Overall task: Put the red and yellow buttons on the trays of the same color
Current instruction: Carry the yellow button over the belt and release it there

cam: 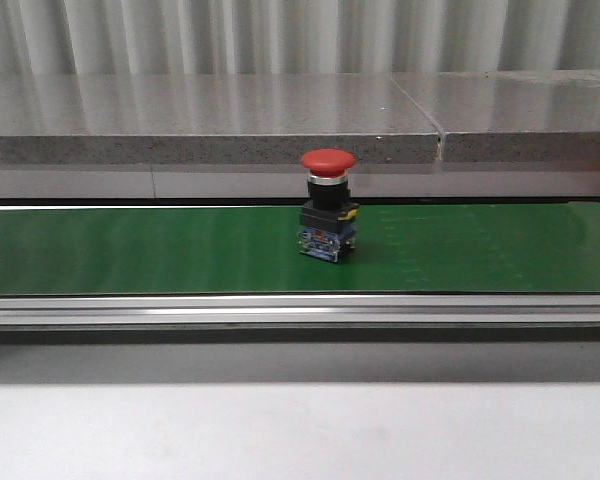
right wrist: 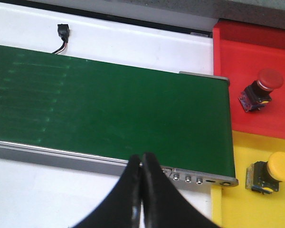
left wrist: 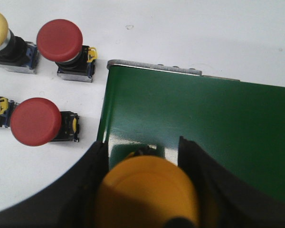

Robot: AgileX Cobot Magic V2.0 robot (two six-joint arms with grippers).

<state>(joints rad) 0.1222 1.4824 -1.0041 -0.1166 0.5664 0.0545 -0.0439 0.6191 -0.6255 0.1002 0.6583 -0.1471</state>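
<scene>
Green conveyor belt [cam: 180,250] fills your front view, one red button [cam: 327,205] upright mid-belt. Your left claw [left wrist: 143,190] grips a yellow button [left wrist: 147,192] over the belt's end. Your right claw [right wrist: 143,190] is closed empty; the red tray [right wrist: 256,80] and yellow tray [right wrist: 237,190] lie beside it, past the belt's end.

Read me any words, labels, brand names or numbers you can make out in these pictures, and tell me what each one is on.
No text can be read in any view.
The red button on the green belt has a blue and red label at its base, too small and blurred to read.
</scene>
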